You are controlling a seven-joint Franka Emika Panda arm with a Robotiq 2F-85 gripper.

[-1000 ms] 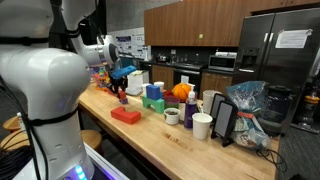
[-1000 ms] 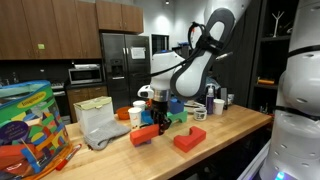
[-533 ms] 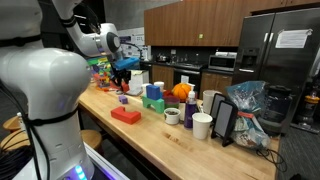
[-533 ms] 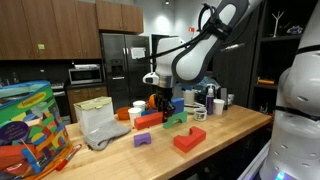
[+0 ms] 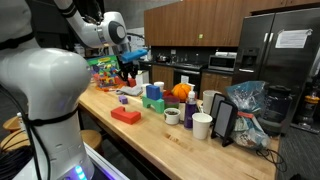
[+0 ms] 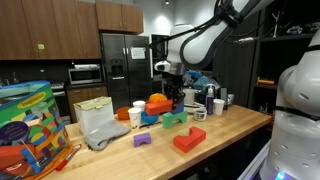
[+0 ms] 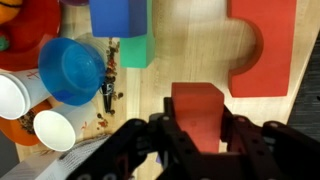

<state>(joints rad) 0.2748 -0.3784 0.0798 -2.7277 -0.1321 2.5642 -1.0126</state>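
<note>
In an exterior view, the jaws were closed on a red block (image 5: 124, 72) and held it well above the counter (image 5: 170, 140). The block sat directly between the fingertips and was largely masked by them. A flat red piece (image 5: 126, 115) lay on the counter below the jaws and well apart from them. In an exterior view, the red block (image 6: 159, 103) hung just under the jaws with its long axis judged roughly level, projecting to one side of the grip. A green block (image 6: 175, 120) and a purple block (image 6: 143, 139) lay on the counter (image 6: 235, 128) beneath, and neither touched the held block. In the wrist view, the red block (image 7: 200, 112) filled the gap between the fingers (image 7: 250, 145) and was in contact with both. Far below the jaws, on the counter (image 7: 180, 50), an arch-shaped red piece (image 7: 265, 45) lay ahead and to one side. A blue cup (image 7: 72, 72) stood well off to the other side.
</note>
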